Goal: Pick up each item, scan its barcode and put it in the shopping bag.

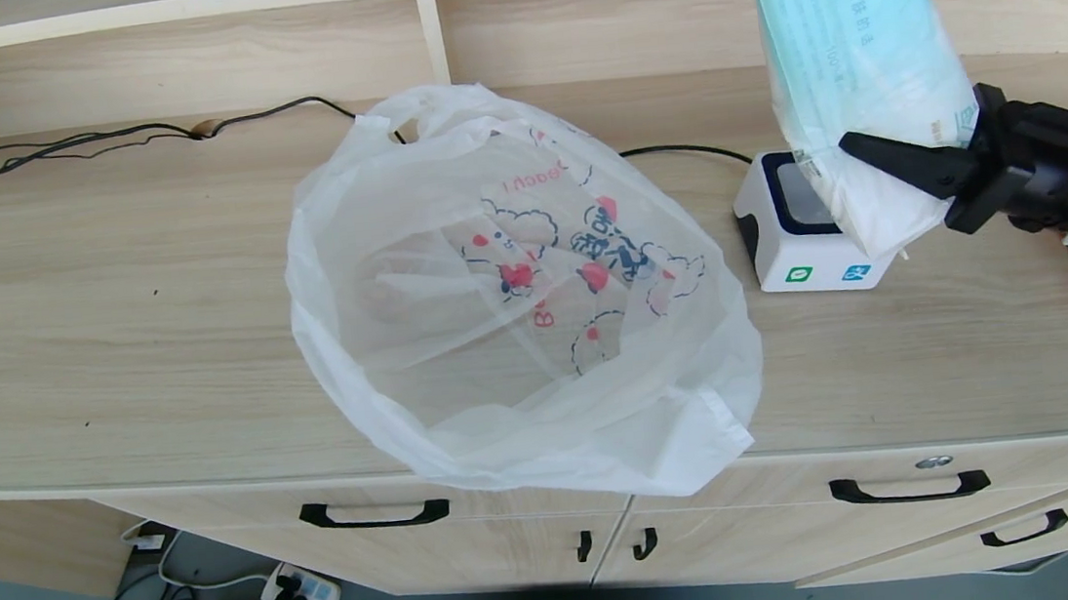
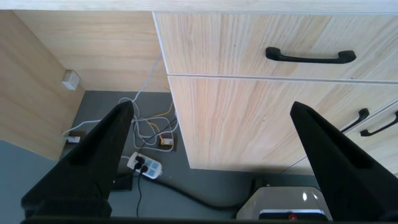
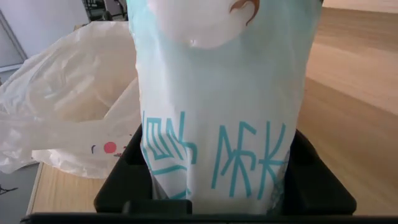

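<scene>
A tall soft pack in white and light blue (image 1: 854, 63) is held upright over the white barcode scanner (image 1: 798, 240) at the counter's right. My right gripper (image 1: 923, 166) is shut on the pack's lower end, and the right wrist view has the pack (image 3: 217, 106) between the black fingers. The white shopping bag (image 1: 513, 282) lies open in the middle of the counter with red and blue cartoon prints; it also appears in the right wrist view (image 3: 68, 106). My left gripper (image 2: 211, 162) hangs open below the counter, facing the cabinet drawers.
Black cables (image 1: 88, 142) run along the back of the wooden counter (image 1: 104, 312). A low shelf wall (image 1: 179, 70) stands behind. Drawers with black handles (image 1: 374, 516) are under the counter. A power strip (image 1: 302, 589) and wires lie on the floor.
</scene>
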{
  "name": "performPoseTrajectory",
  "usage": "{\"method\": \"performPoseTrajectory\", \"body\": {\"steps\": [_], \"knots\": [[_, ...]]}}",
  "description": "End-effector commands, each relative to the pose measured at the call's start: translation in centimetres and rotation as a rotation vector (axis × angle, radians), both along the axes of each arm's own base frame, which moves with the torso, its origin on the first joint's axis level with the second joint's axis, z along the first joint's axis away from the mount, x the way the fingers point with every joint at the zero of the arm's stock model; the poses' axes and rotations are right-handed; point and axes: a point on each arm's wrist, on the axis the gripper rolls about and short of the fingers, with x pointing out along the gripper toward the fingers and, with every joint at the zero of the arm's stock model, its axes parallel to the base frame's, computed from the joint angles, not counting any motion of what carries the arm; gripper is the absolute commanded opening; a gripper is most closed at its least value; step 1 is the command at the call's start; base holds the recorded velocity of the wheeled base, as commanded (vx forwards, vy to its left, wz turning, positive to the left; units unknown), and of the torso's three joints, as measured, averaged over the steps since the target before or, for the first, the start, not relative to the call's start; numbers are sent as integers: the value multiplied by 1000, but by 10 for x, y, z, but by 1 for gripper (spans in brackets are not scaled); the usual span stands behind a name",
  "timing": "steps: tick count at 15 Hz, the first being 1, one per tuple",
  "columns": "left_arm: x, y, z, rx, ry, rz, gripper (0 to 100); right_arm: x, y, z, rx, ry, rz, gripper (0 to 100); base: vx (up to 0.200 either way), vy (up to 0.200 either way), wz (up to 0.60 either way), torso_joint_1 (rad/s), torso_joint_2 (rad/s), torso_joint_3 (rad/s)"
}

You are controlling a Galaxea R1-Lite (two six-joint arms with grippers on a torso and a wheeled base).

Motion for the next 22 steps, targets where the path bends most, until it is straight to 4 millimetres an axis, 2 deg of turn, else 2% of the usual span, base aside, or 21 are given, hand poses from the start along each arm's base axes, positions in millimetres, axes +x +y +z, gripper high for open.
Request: {"method": "performPoseTrajectory", "body": {"steps": [1,6,7,9,10,13,16,20,21,22], "knots": [[0,0,0,-1,2,-1,100,-1,-3,4,49,-12,-68,0,0,0,0,0,0,0],[0,0,0,-1,2,-1,100,-14,2,12,134,8,-162,0,0,0,0,0,0,0],[0,0,0,-1,2,-2,100,-22,4,13,141,24,-184,0,0,0,0,0,0,0],[0,0,0,-1,2,-1,100,-26,4,5,119,42,-213,0,0,0,0,0,0,0],[0,0,0,-1,2,-1,100,-28,5,-5,111,58,-245,0,0,0,0,0,0,0],[0,0,0,-1,2,-1,100,-24,26,-8,155,78,-249,0,0,0,0,0,0,0],[0,0,0,-1,2,-1,100,-25,32,-6,159,73,-235,0,0,0,0,0,0,0],[0,0,0,-4,4,1,100,-45,29,19,196,8,-271,0,0,0,0,0,0,0],[0,0,0,-6,4,1,100,-59,27,34,199,-4,-269,0,0,0,0,0,0,0],[0,0,0,-4,4,-1,100,-66,27,40,200,-7,-269,0,0,0,0,0,0,0]]}}
